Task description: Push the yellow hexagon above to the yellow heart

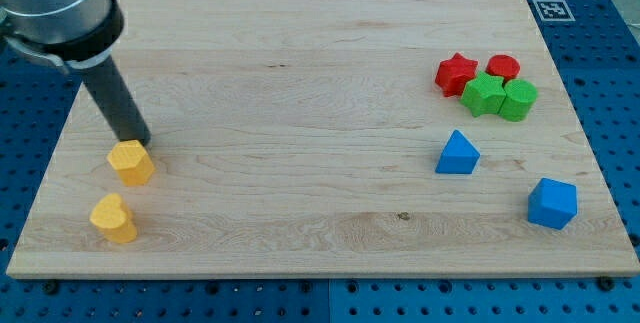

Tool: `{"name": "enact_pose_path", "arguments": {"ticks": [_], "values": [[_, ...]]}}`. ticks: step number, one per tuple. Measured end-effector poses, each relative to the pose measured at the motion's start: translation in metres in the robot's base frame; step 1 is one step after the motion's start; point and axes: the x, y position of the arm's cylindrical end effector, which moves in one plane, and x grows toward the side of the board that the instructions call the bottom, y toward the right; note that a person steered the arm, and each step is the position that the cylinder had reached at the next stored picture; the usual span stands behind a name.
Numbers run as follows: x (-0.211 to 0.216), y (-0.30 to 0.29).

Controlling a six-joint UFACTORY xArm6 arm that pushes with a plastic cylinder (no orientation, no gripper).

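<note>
The yellow hexagon [131, 162] lies near the view's left edge of the wooden board [300, 83]. The yellow heart [113, 218] lies just below it and slightly to the left, with a small gap between them. My tip [139, 141] is at the hexagon's upper right edge, touching or nearly touching it. The dark rod slants up to the view's top left.
At the view's right, a red star [456, 72], a red block [503, 66], a green star [484, 94] and a green block [519, 99] cluster together. A blue triangle [457, 153] and a blue block [552, 203] lie below them.
</note>
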Motion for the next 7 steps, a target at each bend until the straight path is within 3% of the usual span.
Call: {"name": "enact_pose_path", "arguments": {"ticks": [3,5,7], "values": [[-0.001,0.023],[-0.011,-0.001],[0.012,0.000]]}}
